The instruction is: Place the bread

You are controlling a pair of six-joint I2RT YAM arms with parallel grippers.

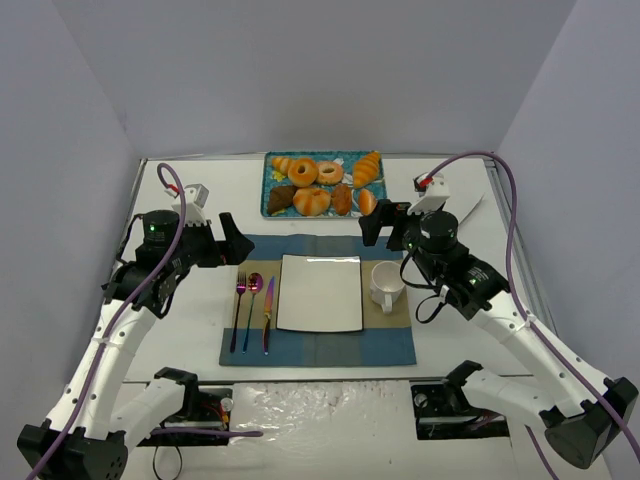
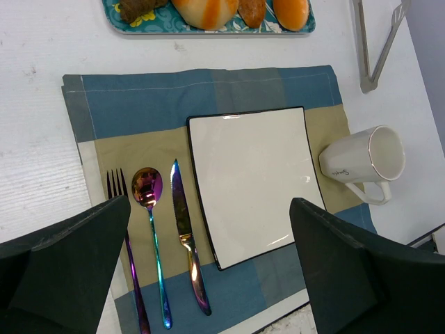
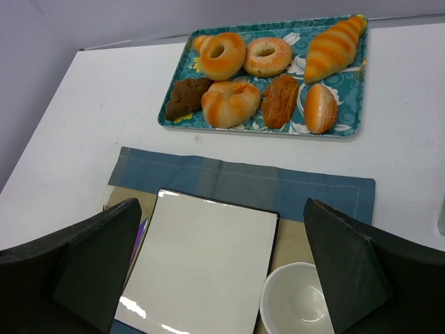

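Top external view: the bread [image 1: 312,201] is seen lying on a patterned tray [image 1: 268,186] at the middle of the counter's far edge. Eight pieces are counted on it in the right wrist view: two rings, a small roll, a long striped roll, a dark lump, a round striped bun, a brown oval and an orange oval. None of it is touched by either arm.

A mat [image 1: 300,248] is spread at the counter's middle, nearer the near edge than the tray. A square white plate [image 1: 320,292] is set on it, bare. A fork [image 1: 238,310], spoon [image 1: 253,300] and knife [image 1: 268,312] are laid side by side on the mat's left part, and a white mug [image 1: 386,284] is stood upright just right of the plate. Tongs [image 2: 372,49] are seen toward the right edge.

The left gripper [image 1: 235,240] is held above the mat's left far corner, the right gripper [image 1: 372,222] above the mat's right far corner. Both are spread wide, with nothing between the fingers.
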